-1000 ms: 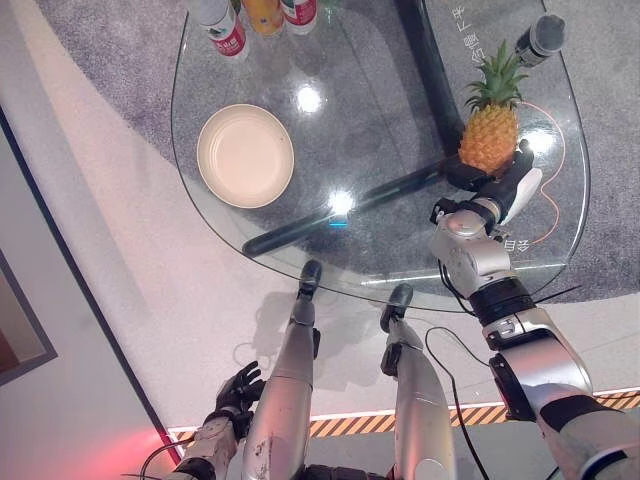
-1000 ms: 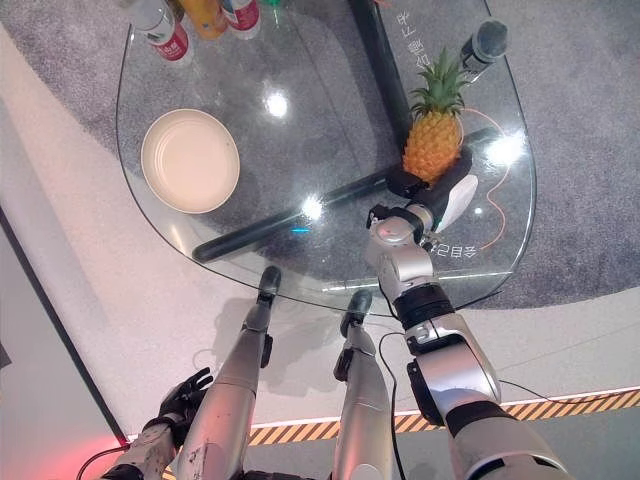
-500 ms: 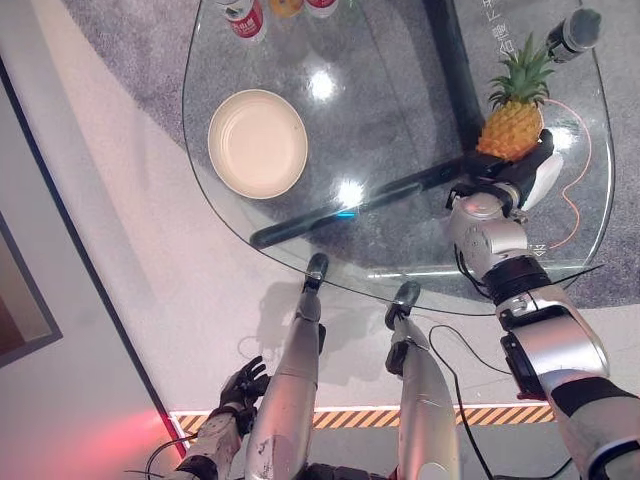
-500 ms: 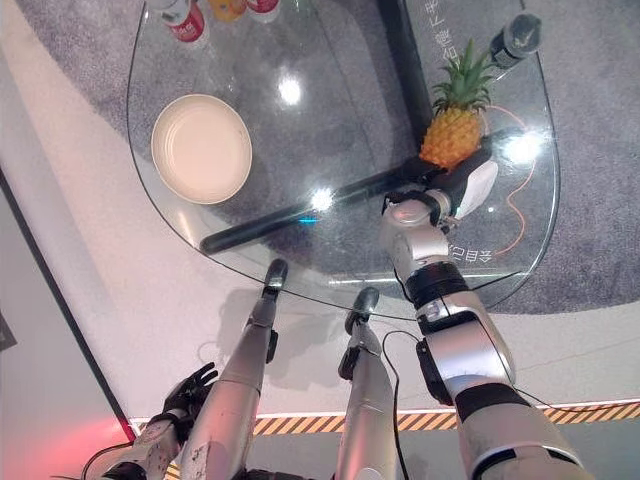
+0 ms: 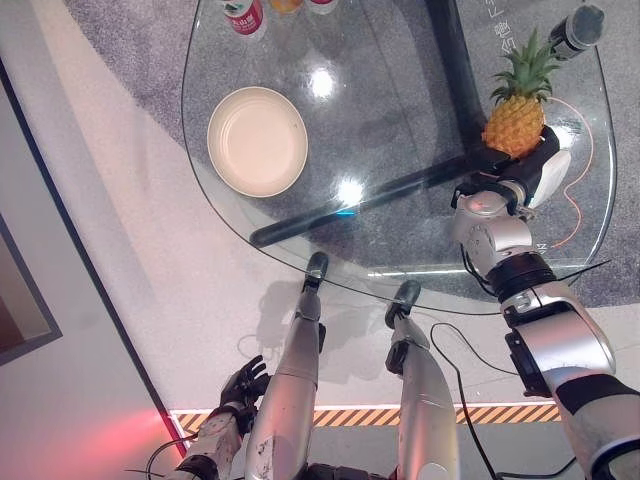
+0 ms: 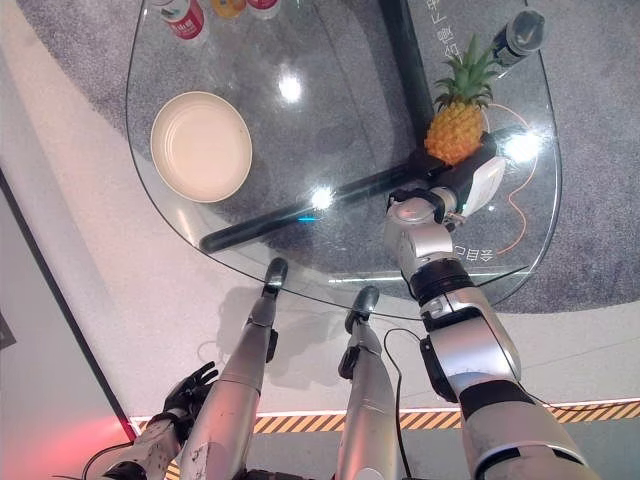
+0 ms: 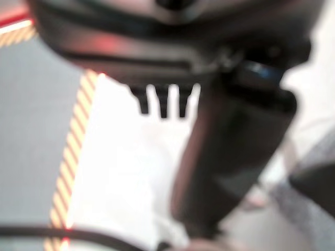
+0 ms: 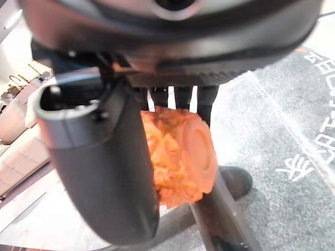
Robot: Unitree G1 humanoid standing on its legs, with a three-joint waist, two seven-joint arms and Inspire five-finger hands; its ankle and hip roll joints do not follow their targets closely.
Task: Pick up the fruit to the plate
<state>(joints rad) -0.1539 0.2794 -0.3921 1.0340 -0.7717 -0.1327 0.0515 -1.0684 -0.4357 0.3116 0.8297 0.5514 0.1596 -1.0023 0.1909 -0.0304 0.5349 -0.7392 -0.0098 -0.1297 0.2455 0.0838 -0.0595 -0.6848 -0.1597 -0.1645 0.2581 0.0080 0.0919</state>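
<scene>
My left hand (image 5: 240,385) hangs low at my side, off the tabletop (image 5: 400,120), with its fingers loose and spread and nothing in them; it has no part in this step.

Toward the left edge of the glass tabletop sits the plate (image 5: 257,140), cream and round, with nothing on it. At the far edge stand a few bottles (image 5: 243,14), cut off by the frame, so I cannot say exactly what they are.

Toward the right edge is the pineapple (image 5: 515,118), leafy crown pointing to the far edge, and my right hand (image 5: 528,172) is on it. In the right wrist view the thumb curls across one side of the orange body while the fingers (image 8: 178,97) wrap the other side, so I judge the grasp still closing on the fruit. A dark bottle (image 5: 574,27) stands near the far right corner, just beyond the crown.

So the grasp is still being made, and the carry is all ahead: the pineapple is well apart from the plate, with most of the tabletop between them. I cannot tell whether the fruit is lifted off the glass or resting on it. How firm the hold will be I cannot tell either.
</scene>
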